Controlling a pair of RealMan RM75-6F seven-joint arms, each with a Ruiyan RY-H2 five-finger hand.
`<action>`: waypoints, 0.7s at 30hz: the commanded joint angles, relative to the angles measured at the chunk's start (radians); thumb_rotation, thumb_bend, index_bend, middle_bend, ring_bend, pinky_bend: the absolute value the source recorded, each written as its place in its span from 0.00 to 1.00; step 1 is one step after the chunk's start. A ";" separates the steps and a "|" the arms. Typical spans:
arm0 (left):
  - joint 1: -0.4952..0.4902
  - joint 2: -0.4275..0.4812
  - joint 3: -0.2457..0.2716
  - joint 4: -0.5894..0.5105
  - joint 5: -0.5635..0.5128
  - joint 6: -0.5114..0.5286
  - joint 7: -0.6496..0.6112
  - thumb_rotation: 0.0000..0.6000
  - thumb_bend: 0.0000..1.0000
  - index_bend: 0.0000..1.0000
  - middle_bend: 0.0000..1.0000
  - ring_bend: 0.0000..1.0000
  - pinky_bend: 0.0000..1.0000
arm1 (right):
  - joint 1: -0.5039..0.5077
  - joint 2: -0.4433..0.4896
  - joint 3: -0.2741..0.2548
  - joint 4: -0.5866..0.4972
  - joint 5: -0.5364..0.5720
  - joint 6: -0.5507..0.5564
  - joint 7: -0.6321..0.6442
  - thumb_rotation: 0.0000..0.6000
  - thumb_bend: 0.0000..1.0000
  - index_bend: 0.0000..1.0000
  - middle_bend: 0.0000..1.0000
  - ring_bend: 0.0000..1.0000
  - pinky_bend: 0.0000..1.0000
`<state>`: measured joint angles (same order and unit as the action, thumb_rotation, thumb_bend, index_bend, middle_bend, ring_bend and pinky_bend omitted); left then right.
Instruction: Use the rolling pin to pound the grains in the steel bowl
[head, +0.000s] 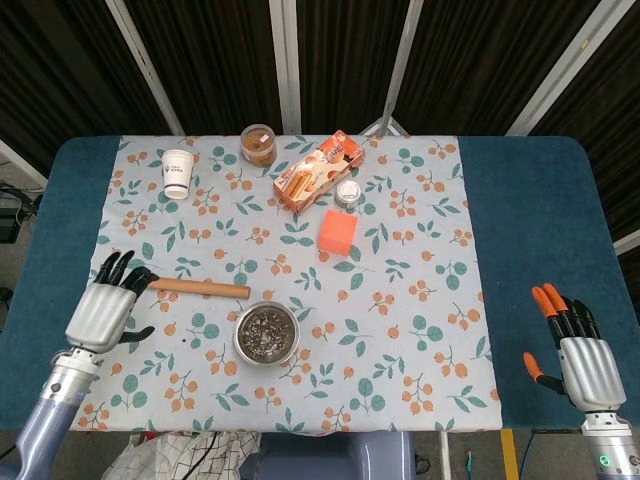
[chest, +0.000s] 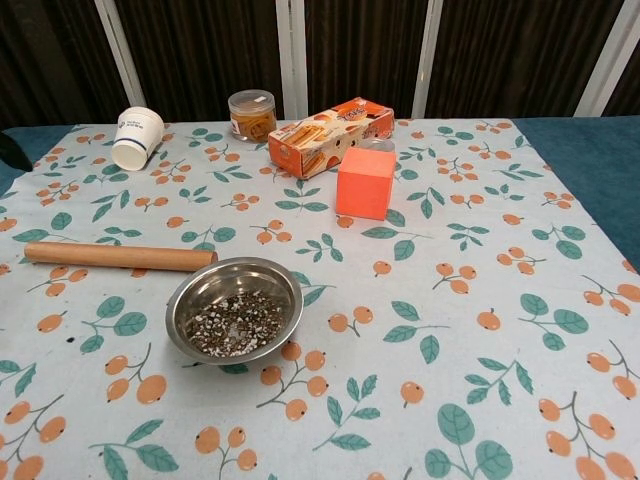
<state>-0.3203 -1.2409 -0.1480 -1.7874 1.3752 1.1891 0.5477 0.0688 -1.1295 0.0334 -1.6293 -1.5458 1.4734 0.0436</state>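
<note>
A: State the layout, largest item first.

B: The counter (head: 530, 210) carries a floral cloth. The rolling pin (head: 200, 288) lies flat on it, pointing left-right, just behind the steel bowl (head: 266, 333) and apart from it. The grains (chest: 236, 324) sit in the bowl bottom. A carton, an orange block, a jar and a paper cup stand well behind.

A: How will the pin handle?

B: Judged from its look: a rigid wooden cylinder, light, smooth, and liable to roll if nudged. Take hold near mid-length to lift, then shift toward one end so the other end can strike down. The bowl looks thin and may skid under blows.

A: Hand poses?

B: The left hand (head: 103, 313) hovers at the pin's left end, its fingers (head: 122, 268) partly curled, holding nothing. The right hand (head: 578, 353) hovers at the counter's near right corner, fingers straight and apart, empty.
</note>
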 joint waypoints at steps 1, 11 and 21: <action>-0.099 -0.081 -0.052 -0.002 -0.136 -0.092 0.153 1.00 0.22 0.28 0.25 0.00 0.00 | 0.001 0.004 0.001 -0.003 0.004 -0.003 0.008 1.00 0.37 0.00 0.00 0.00 0.00; -0.245 -0.264 -0.077 0.107 -0.395 -0.151 0.371 1.00 0.32 0.29 0.27 0.00 0.00 | 0.000 0.013 0.000 -0.009 0.012 -0.010 0.033 1.00 0.37 0.00 0.00 0.00 0.00; -0.325 -0.388 -0.079 0.237 -0.484 -0.151 0.405 1.00 0.37 0.39 0.30 0.00 0.00 | 0.002 0.018 0.001 -0.011 0.020 -0.018 0.048 1.00 0.37 0.00 0.00 0.00 0.00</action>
<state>-0.6342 -1.6150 -0.2246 -1.5659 0.9022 1.0387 0.9529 0.0703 -1.1114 0.0345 -1.6404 -1.5260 1.4556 0.0915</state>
